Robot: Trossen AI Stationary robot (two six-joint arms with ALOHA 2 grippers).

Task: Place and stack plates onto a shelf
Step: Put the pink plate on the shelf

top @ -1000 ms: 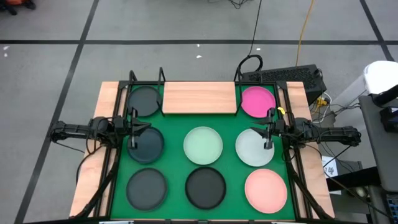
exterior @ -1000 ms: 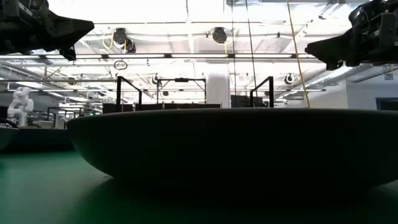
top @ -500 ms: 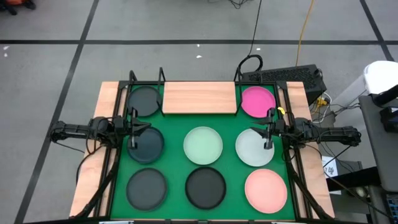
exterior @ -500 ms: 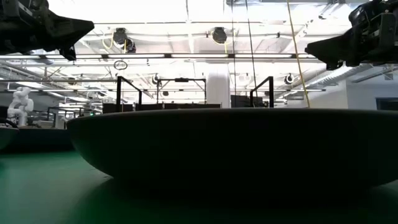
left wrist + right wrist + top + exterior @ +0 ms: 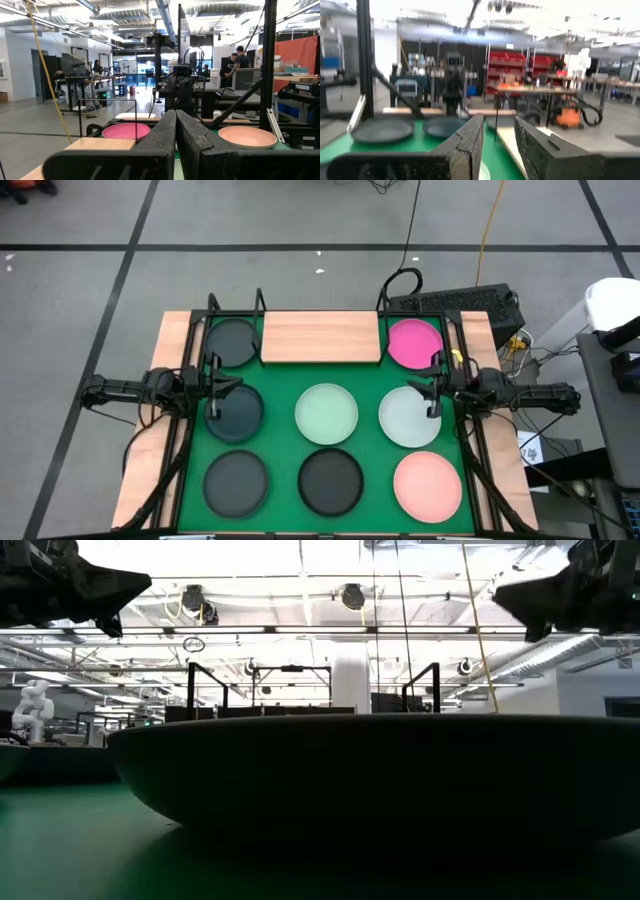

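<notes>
Eight plates lie flat on the green mat. The far row has a dark plate and the magenta plate, with the light-wood shelf between them. The middle row has a dark plate, a pale green plate and a whitish plate. The near row has two dark plates and the light pink plate. My left gripper hovers shut over the middle dark plate's far rim. My right gripper hovers open over the whitish plate's far right rim.
A black wire frame stands at the shelf's ends and along both sides of the mat. Bare wooden strips flank the mat. In the low view a dark plate fills the foreground. People stand in the room beyond.
My right gripper has risen a little and shifted slightly toward the far edge above the whitish plate. The plates and my left arm have kept still.
</notes>
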